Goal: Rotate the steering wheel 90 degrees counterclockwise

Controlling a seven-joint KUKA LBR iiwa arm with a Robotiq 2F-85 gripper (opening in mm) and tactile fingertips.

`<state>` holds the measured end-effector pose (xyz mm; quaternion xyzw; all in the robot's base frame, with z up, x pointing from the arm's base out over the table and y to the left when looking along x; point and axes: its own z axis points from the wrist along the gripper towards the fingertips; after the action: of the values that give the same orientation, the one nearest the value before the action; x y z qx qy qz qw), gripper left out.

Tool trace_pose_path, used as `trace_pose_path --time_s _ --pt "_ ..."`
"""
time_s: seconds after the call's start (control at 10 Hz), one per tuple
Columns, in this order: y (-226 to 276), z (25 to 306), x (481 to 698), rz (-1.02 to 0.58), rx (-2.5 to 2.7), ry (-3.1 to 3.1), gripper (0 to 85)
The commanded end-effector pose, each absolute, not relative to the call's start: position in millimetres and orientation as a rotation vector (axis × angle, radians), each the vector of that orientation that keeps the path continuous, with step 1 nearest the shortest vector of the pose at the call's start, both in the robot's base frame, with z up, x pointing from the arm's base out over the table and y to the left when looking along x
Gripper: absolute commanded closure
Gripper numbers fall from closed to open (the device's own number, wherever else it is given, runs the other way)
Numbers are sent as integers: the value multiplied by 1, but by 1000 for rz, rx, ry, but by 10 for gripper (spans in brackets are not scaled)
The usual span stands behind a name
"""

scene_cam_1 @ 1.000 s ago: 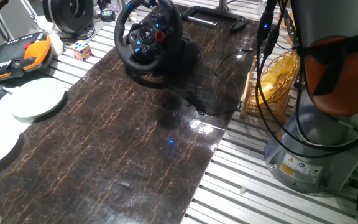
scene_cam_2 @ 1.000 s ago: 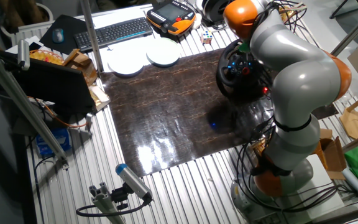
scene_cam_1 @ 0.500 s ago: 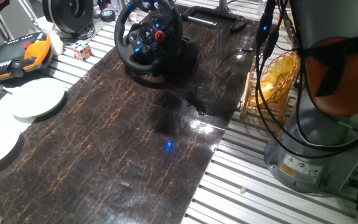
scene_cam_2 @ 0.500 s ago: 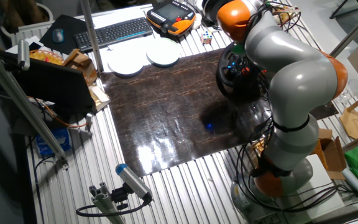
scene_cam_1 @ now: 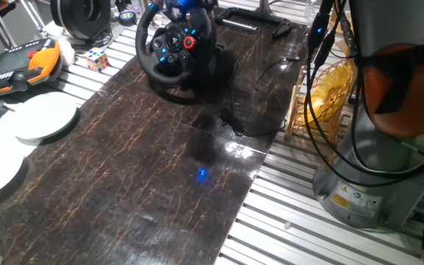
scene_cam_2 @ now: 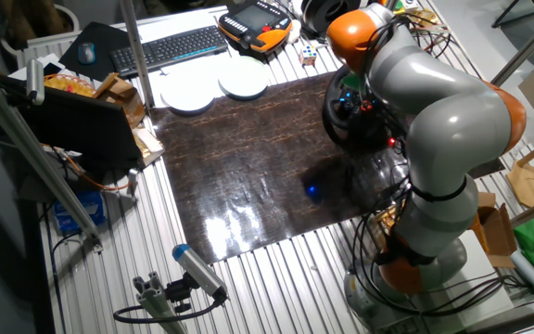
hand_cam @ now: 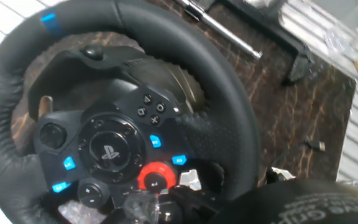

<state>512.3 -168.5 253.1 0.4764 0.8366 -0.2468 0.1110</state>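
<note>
The black steering wheel (scene_cam_1: 175, 46) stands on its black base at the far end of the dark marble-look tabletop (scene_cam_1: 146, 177). Its hub shows a red button and blue-lit buttons. It fills the hand view (hand_cam: 17, 93), very close, with a blue mark on the rim at upper left. My gripper (scene_cam_1: 186, 4) is at the wheel's top rim, cut off by the frame edge. In the other fixed view my arm (scene_cam_2: 434, 102) covers most of the wheel (scene_cam_2: 341, 121). No view shows the fingers clearly, so I cannot tell whether they grip the rim.
A black drum-like ring (scene_cam_1: 83, 15), a colour cube (scene_cam_1: 98, 58) and an orange-black pendant (scene_cam_1: 20, 66) lie left of the wheel. White plates (scene_cam_1: 46, 118) sit at the left edge. A cable (scene_cam_1: 234, 125) runs from the wheel. An orange wire basket (scene_cam_1: 330, 88) stands by my base (scene_cam_1: 374, 177).
My wrist has shifted slightly over the wheel's top. The blue light spot on the tabletop has moved a little. The wheel's hub looks almost unchanged.
</note>
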Motion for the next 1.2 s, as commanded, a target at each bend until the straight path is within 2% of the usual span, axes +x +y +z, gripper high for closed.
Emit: trace_pose_path --time_s 0.0,0.6,1.1 --pt "-168 250 510 -732 1482 2414 257" --pt "-170 225 498 -720 1592 2335 237" --pt "-175 215 494 -725 1609 2303 233"
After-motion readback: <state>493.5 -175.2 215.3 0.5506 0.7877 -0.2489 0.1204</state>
